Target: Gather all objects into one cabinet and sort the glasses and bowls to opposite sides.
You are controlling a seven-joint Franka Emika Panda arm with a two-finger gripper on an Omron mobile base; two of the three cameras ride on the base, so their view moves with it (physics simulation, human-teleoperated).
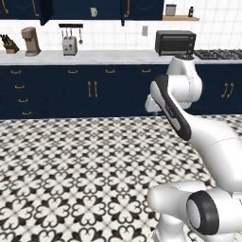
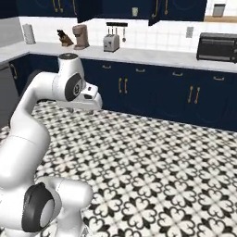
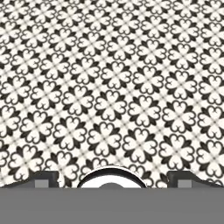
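My gripper point(image 3: 113, 180) points down at the patterned floor, open, with nothing between its two dark fingertips point(image 3: 43, 179). The arm is folded up above the base, and its white hand point(image 2: 89, 99) hangs over the floor well short of the counter. A small cream cup point(image 1: 94, 12) shows high up among the navy wall cabinets, also seen as a cream cup point(image 2: 134, 11) from the right side. The bowls and the tall cabinet are out of view.
A white counter point(image 1: 113, 57) runs along the back wall over navy base cabinets point(image 1: 92, 90). On it stand a knife block point(image 1: 8, 45), a coffee machine point(image 1: 30, 41), a toaster point(image 1: 69, 46) and a black toaster oven point(image 1: 175, 42). Tiled floor point(image 1: 71, 165) lies between.
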